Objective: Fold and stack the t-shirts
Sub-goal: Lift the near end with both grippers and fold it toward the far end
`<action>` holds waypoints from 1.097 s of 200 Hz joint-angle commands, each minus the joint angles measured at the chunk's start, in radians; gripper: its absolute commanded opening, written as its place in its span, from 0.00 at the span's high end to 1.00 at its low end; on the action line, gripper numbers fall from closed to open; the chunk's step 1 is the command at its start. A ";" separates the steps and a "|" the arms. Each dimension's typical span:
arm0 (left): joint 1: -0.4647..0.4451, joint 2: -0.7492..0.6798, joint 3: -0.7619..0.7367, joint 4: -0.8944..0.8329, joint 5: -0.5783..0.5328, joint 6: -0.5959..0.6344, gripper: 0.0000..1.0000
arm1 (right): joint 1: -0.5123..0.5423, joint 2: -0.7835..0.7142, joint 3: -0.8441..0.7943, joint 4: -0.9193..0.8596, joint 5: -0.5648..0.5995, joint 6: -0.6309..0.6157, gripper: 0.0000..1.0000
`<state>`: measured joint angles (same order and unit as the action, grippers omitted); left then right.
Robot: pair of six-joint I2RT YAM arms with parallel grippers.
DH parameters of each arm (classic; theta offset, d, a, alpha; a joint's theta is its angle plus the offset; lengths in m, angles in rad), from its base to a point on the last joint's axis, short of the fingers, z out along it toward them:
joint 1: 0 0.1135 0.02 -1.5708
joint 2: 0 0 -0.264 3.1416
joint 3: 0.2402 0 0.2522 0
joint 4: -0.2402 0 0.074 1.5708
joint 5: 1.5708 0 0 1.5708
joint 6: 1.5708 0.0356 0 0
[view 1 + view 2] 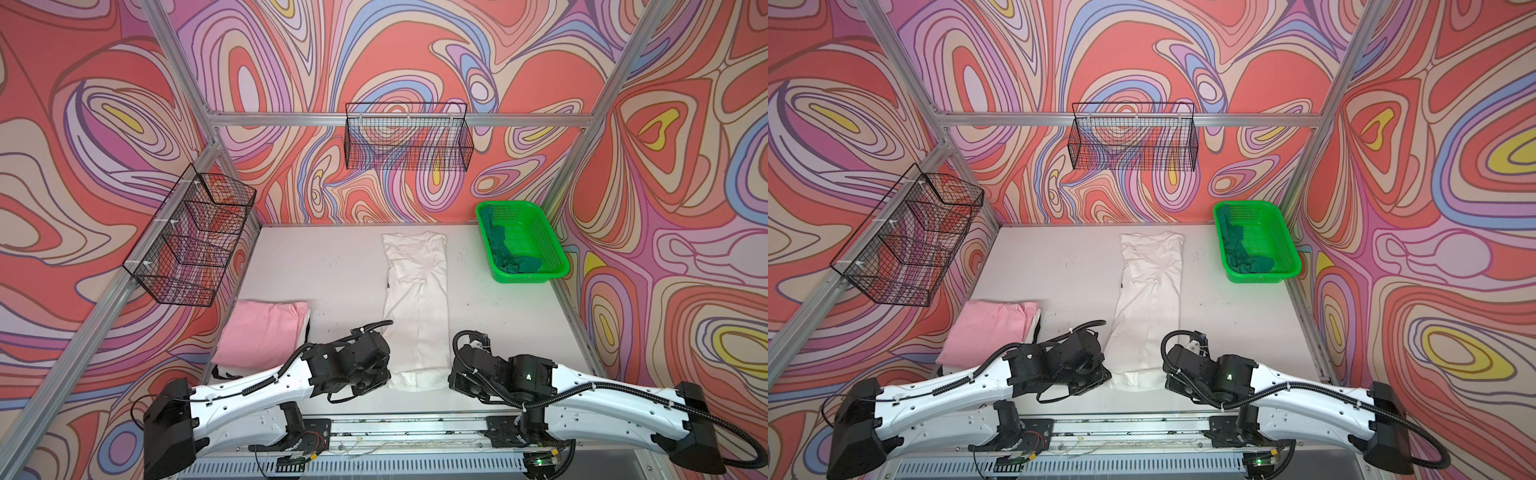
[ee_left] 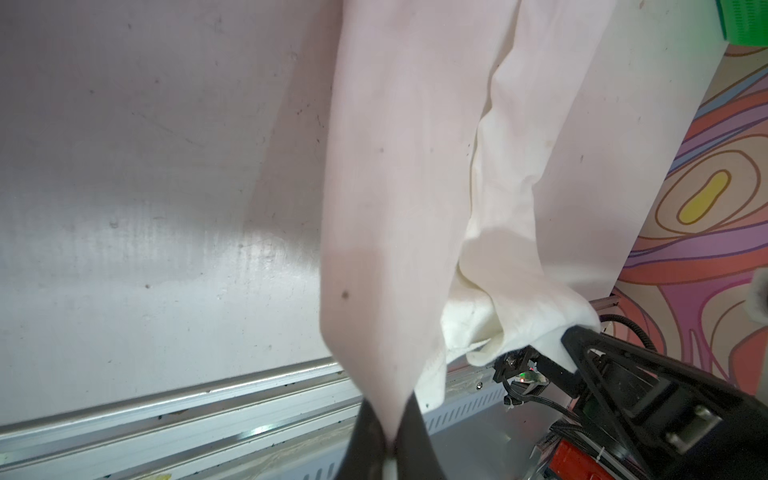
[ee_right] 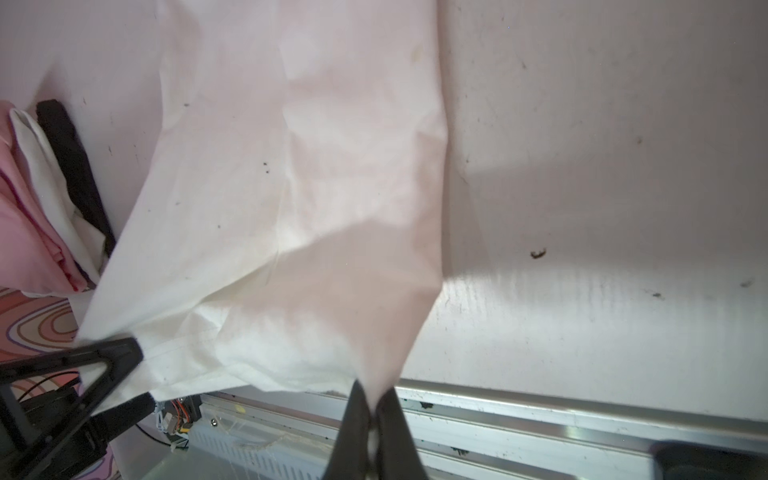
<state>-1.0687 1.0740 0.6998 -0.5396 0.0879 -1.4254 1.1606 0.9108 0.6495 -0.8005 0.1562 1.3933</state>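
Folding the white t-shirt (image 1: 415,291): long strip, centre of the tabletop (image 1: 332,266). Your left fingers (image 2: 365,436) and right fingers (image 3: 353,424) are each clamped on a near hem corner. Next, you likely carry the hem far, toward the collar, corners level, then stack it on the pink t-shirt (image 1: 262,336) near left.

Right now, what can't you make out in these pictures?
- Top views: each arm's wrist covers the left gripper and right gripper; only wrist views show them pinching the white t-shirt.
- Dark green t-shirt: crumpled in the green basket; its folds hide most of it.
- Under the pink t-shirt: only white and black edges show; what they are is unclear.
- Wrist views: the white t-shirt's far end is cut off by the frame.
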 commanded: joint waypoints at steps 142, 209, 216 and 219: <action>0.281 0.320 0.382 -0.111 0.063 0.296 1.00 | -0.400 0.224 0.285 0.037 0.002 -0.425 1.00; 0.374 0.501 0.534 -0.125 0.104 0.371 1.00 | -0.578 0.335 0.342 0.120 -0.115 -0.556 1.00; 0.381 0.519 0.551 -0.126 0.108 0.379 1.00 | -0.590 0.348 0.353 0.124 -0.121 -0.566 1.00; 0.384 0.526 0.560 -0.127 0.109 0.382 1.00 | -0.596 0.356 0.357 0.127 -0.124 -0.571 1.00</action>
<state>-0.7132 1.5551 1.2026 -0.6250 0.1802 -1.0863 0.6037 1.2358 0.9615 -0.7071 0.0700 0.8883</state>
